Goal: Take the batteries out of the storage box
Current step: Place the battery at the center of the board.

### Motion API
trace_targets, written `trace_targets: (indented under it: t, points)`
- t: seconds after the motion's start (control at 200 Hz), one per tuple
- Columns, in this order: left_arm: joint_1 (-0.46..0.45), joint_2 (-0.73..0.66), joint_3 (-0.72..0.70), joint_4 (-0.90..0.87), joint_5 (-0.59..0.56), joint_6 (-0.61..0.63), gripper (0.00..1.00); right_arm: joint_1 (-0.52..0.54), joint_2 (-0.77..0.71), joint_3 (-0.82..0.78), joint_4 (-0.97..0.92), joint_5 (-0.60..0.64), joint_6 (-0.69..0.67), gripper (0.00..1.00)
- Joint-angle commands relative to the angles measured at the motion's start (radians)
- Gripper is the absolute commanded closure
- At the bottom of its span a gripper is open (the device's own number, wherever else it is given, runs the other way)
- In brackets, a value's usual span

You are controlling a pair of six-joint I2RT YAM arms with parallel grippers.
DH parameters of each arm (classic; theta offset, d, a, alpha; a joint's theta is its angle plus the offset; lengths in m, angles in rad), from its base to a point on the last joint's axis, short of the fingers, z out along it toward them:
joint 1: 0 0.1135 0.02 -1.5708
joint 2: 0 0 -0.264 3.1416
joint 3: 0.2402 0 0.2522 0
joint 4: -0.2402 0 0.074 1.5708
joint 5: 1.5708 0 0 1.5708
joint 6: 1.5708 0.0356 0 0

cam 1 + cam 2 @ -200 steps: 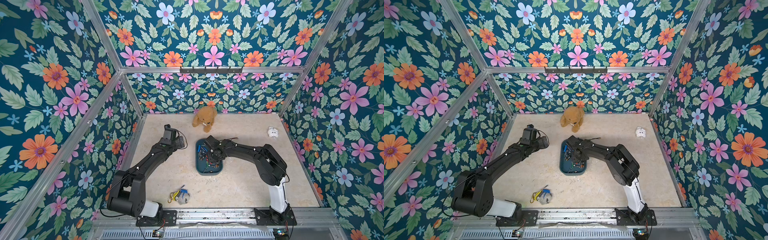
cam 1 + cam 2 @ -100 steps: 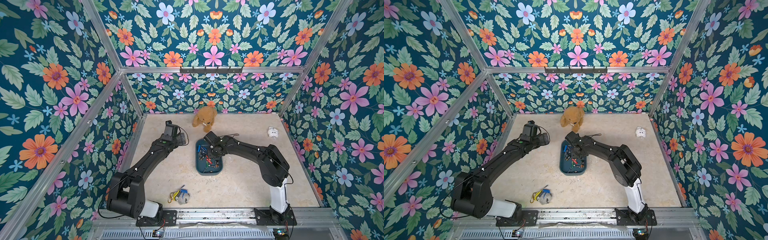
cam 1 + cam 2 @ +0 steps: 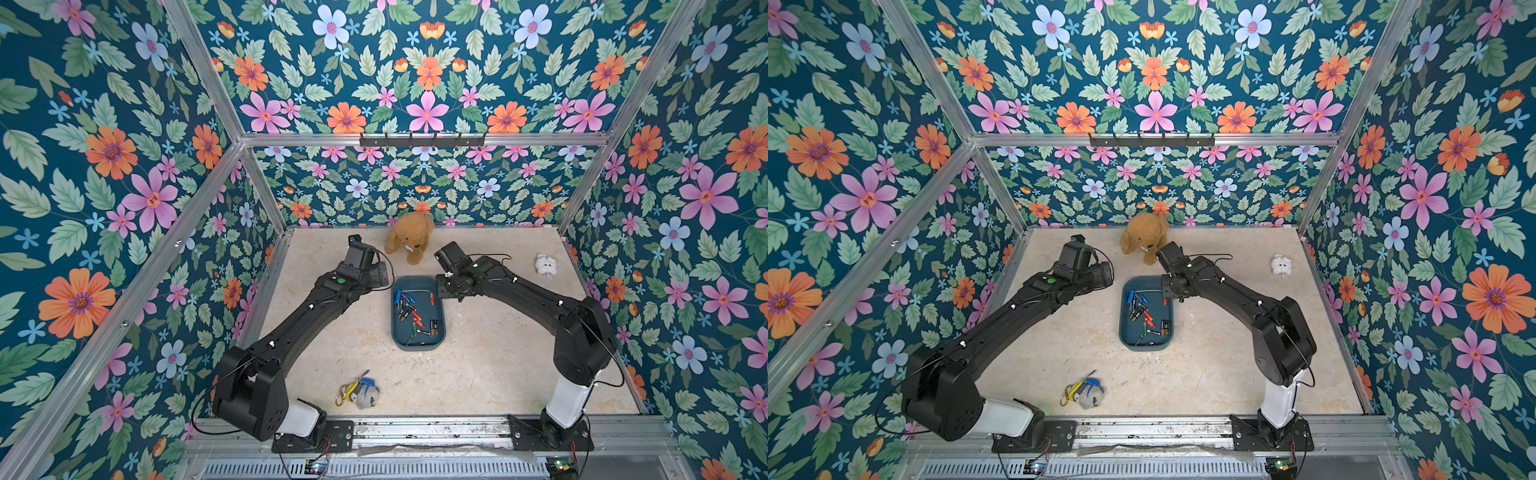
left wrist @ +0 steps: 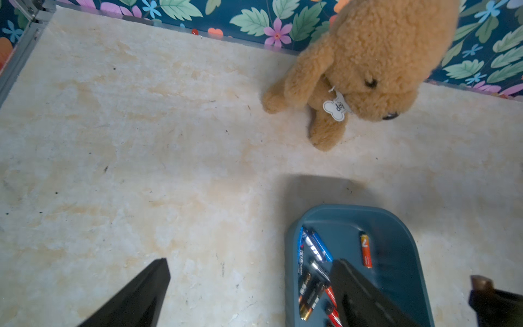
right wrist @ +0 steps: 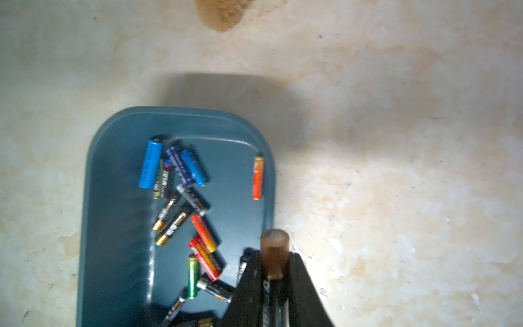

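The teal storage box (image 3: 417,349) (image 3: 1144,349) lies mid-table, with several batteries (image 3: 411,313) (image 3: 1144,311) (image 5: 181,198) loose in it: black-and-copper, blue, red, orange and green. My right gripper (image 5: 274,263) (image 3: 442,291) is shut on one black battery (image 5: 274,243), whose copper end sticks out past the fingertips. It hangs over the box's right rim (image 5: 270,198) near the far corner. My left gripper (image 4: 251,264) (image 3: 384,278) is open and holds nothing. It hovers at the box's far left corner (image 4: 294,226), one finger (image 4: 356,291) over the batteries and the other over bare table.
A brown teddy bear (image 3: 409,241) (image 4: 368,70) sits just behind the box by the back wall. A small white plush (image 3: 545,264) lies at the far right. A keychain bundle with a yellow carabiner (image 3: 359,390) lies near the front edge. Flowered walls enclose the table.
My right gripper has moved from over the box's middle to its right rim, holding a battery. My left gripper has shifted slightly toward the box and the back wall.
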Motion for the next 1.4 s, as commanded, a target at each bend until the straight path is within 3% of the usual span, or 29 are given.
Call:
trace_targets:
  t: [0.0,0.245,0.45,1.05,1.395]
  points:
    - [-0.043,0.039,0.027,-0.011,-0.039,-0.013,0.05,-0.047,-0.027,-0.062,0.02,-0.008,-0.044,0.83]
    - [-0.138,0.165,0.117,-0.011,-0.023,0.011,0.07,-0.118,-0.004,-0.184,0.122,-0.05,-0.086,0.84]
    - [-0.183,0.243,0.161,-0.013,-0.017,0.039,0.09,-0.136,0.065,-0.197,0.171,-0.061,-0.105,0.84]
    - [-0.206,0.301,0.139,-0.03,-0.012,0.061,0.14,-0.139,0.145,-0.2,0.195,-0.073,-0.115,0.84]
    - [-0.217,0.348,0.156,-0.06,-0.023,0.074,0.18,-0.139,0.139,-0.197,0.189,-0.072,-0.114,0.78]
